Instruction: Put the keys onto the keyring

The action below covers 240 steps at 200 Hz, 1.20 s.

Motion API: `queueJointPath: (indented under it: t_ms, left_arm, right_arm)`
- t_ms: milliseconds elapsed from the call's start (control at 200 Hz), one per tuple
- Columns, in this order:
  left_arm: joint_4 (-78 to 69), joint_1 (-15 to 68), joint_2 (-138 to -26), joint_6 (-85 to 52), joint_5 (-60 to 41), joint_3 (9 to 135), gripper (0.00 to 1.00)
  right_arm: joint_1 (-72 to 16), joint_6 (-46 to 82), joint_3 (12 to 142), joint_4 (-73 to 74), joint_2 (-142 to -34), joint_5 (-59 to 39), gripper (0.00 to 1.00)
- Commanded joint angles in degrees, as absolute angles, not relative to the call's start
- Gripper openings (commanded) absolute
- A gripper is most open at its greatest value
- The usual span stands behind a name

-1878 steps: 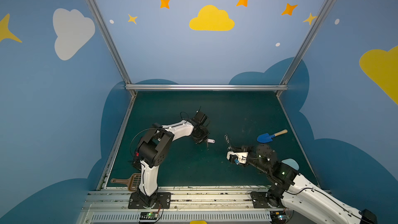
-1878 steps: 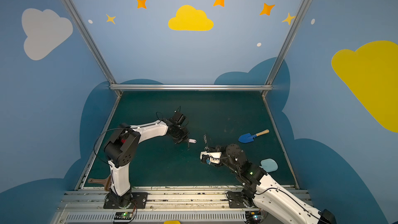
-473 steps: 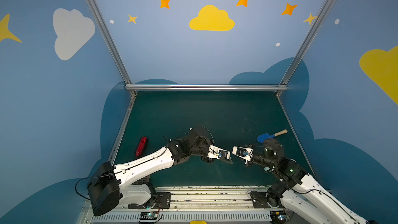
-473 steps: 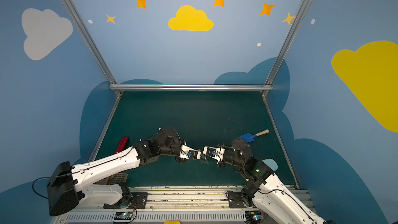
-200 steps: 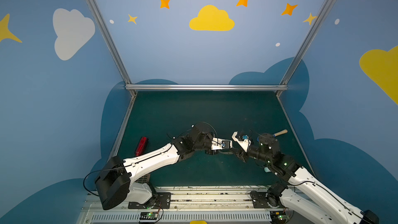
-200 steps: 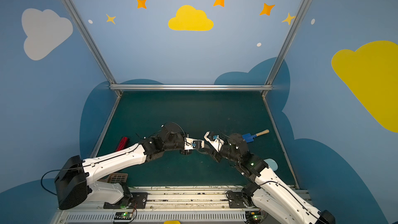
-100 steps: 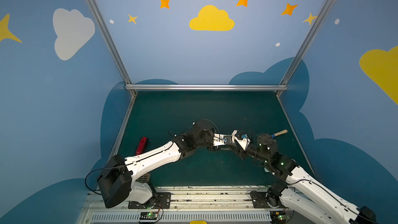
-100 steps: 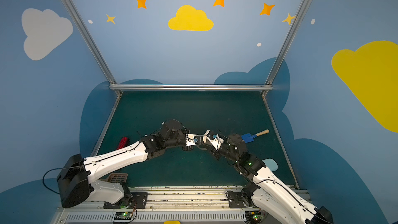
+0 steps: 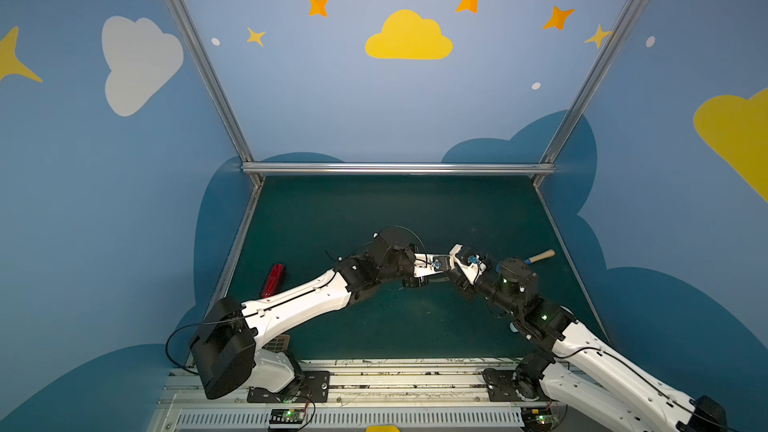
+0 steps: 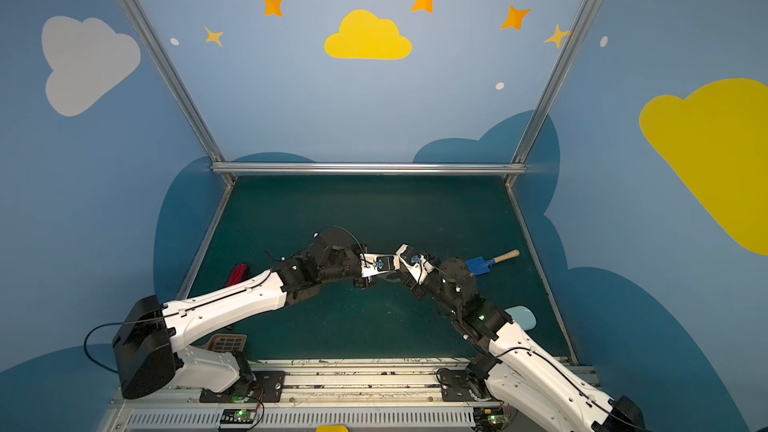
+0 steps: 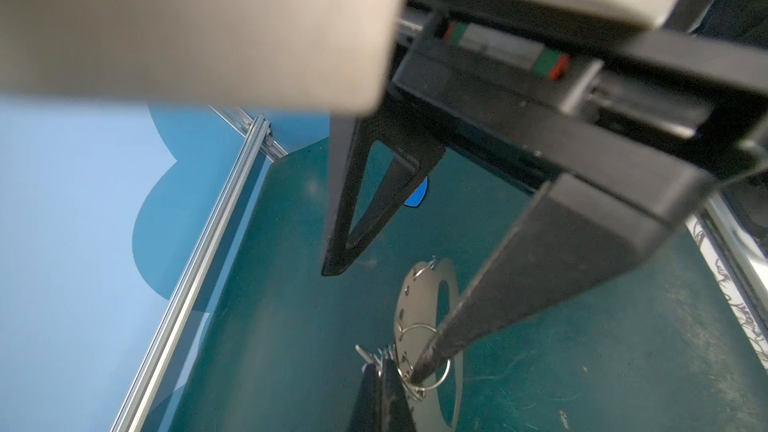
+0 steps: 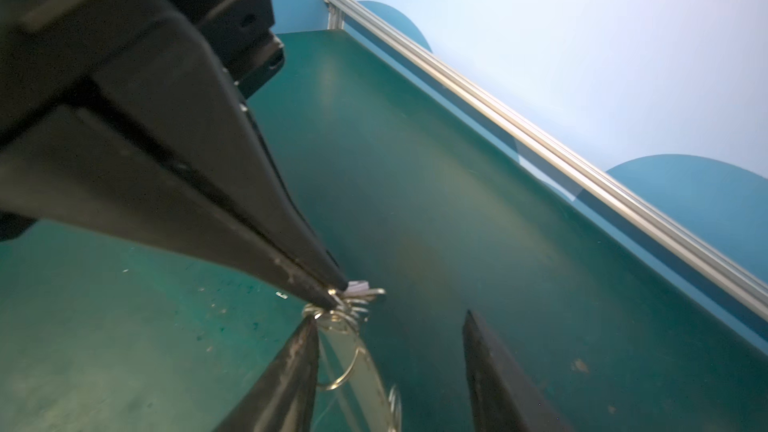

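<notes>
- While the dark green surface (image 9: 374, 209) spreads from wall to wall, the left arm (image 9: 299, 305) and the right arm (image 9: 582, 342) lean in from the near edge, and their tips meet near its middle in both top views.
- Well to the left of that meeting point lies a red oblong gadget (image 9: 274, 280). To the right lies a blue trowel (image 10: 478, 265) with a wooden handle, and close by the right arm a pale blue spatula (image 10: 524, 317), partly hidden.
- The right hand (image 12: 388, 317) stands wide open with nothing between its two black fingers. One finger (image 11: 478, 317) rests its tip against a ring at the end of the keyring.
- The left hand (image 12: 334, 290) is pinched fully shut, its pointed tips right at the cluster of rings.
- The keyring (image 11: 426, 305), a flat grey half-moon plate with an oblong cutout and a row of rim holes, sits beneath the right hand's fingers. It is held up off the surface.
- Several small silver split rings (image 12: 343, 320) bunch at the plate's end, touching the tips of both hands.
- The key (image 12: 360, 284) is clamped in the left hand's tips. Only its pale white head and a sliver of silver metal stick out, just beside the rings. Whether it is threaded onto one cannot be told.
</notes>
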<state>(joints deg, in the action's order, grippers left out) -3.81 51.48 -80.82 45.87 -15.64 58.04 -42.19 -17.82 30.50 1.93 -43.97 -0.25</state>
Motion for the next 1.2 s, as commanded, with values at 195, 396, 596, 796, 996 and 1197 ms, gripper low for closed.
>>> queueJointPath:
  t_ms: [195, 396, 596, 796, 996, 1197]
  left_arm:
    - [-5.36, 51.33, -82.02, 43.2, -12.46, 61.08, 0.04]
    - [-5.01, 51.42, -82.23, 43.68, -12.44, 61.61, 0.04]
    - [-4.83, 51.37, -82.35, 43.66, -10.48, 62.11, 0.04]
    - [-4.75, 51.38, -82.57, 42.83, -9.93, 62.88, 0.04]
    - [-5.0, 51.3, -82.45, 42.74, -9.75, 63.2, 0.04]
    - [-5.81, 51.16, -81.74, 44.1, -11.47, 62.21, 0.04]
  right_arm:
    - [-46.32, -25.98, 29.21, 4.4, -43.58, -4.11, 0.56]
    - [-46.49, -28.49, 28.79, 2.95, -41.58, -8.19, 0.56]
    - [-46.58, -28.88, 27.71, 1.65, -39.19, -8.71, 0.54]
    - [-47.5, -29.01, 27.94, 0.76, -38.32, -9.49, 0.55]
    - [-48.6, -29.67, 28.3, -0.66, -36.99, -8.28, 0.54]
    - [-48.35, -27.56, 26.05, 1.05, -33.1, -4.53, 0.41]
